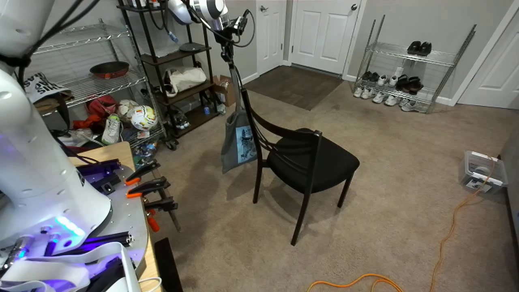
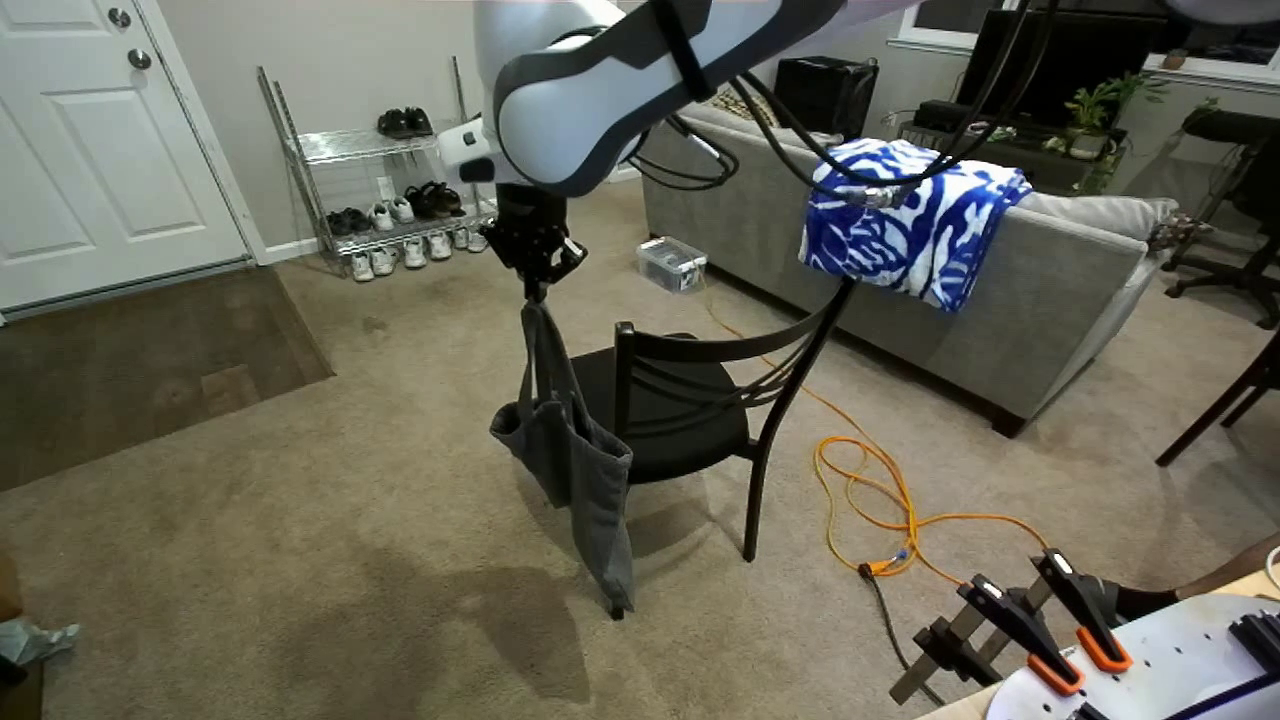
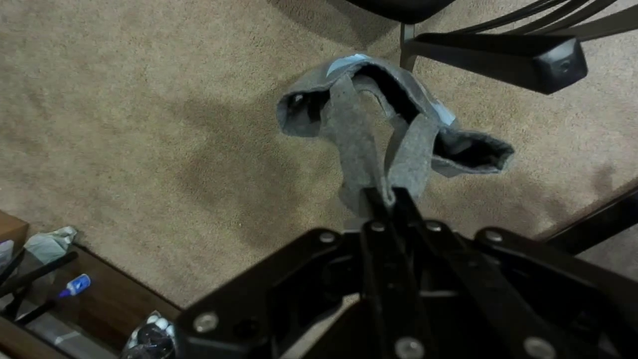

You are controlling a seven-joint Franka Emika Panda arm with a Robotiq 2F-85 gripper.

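Note:
A grey cloth tote bag (image 1: 236, 142) with a light blue printed panel hangs in the air. It also shows in an exterior view (image 2: 590, 480) and in the wrist view (image 3: 351, 124). My gripper (image 3: 386, 198) is shut on the bag's strap, folded between the fingertips. The gripper also shows in both exterior views (image 1: 228, 56) (image 2: 535, 290). The bag's mouth faces up, partly open, and its inside is dark. A black chair (image 1: 312, 162) stands beside the bag, its backrest post (image 3: 498, 57) close by. I cannot tell whether bag and chair touch.
Metal shelving (image 1: 101, 81) and a dark shelf unit (image 1: 182, 91) stand near the arm. A shoe rack (image 1: 413, 59) stands by the wall. A grey sofa (image 2: 1060, 320) carries a blue-white blanket (image 2: 900, 220). An orange cord (image 2: 890, 470) lies on the carpet. Clamps (image 1: 148, 186) jut from the table.

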